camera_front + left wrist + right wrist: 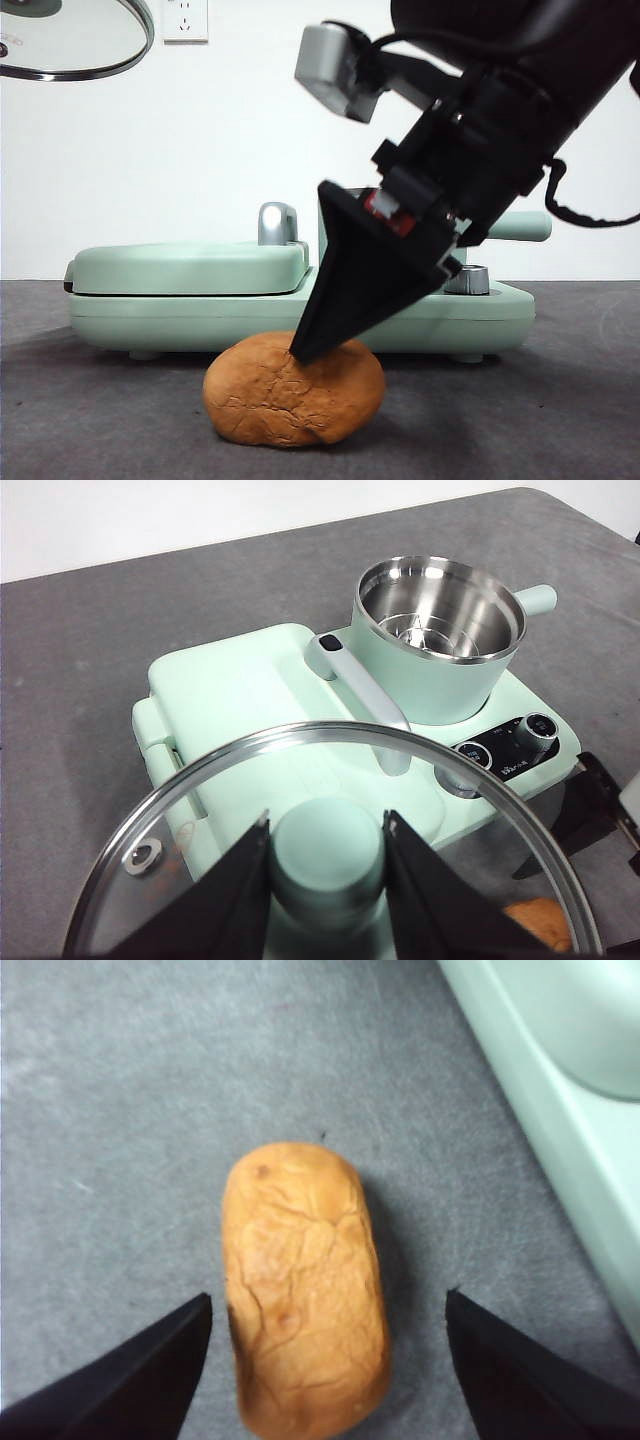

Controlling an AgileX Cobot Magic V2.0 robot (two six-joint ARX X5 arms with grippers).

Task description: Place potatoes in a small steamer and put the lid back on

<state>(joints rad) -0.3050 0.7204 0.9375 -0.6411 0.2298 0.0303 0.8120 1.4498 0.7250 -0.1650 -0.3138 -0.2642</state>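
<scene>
An orange-brown potato [295, 390] with cracked skin lies on the grey table in front of the appliance. My right gripper [305, 350] reaches down from the upper right, its tips at the potato's top. In the right wrist view the potato [305, 1290] lies between the open jaws of the right gripper [328, 1298], which are apart from it on both sides. My left gripper [328, 820] is shut on the green knob of the glass lid [330, 730] and holds it up in the air; the lid [60, 40] shows at the front view's top left. The small steamer [435, 630] stands uncovered and empty on the appliance.
The mint-green appliance base [480, 310] stands behind the potato, with its flat griddle cover [190, 268] shut on the left. Control knobs [540, 727] sit on its front edge. The steamer's side handle [520, 227] sticks out past the right arm. A white wall lies behind.
</scene>
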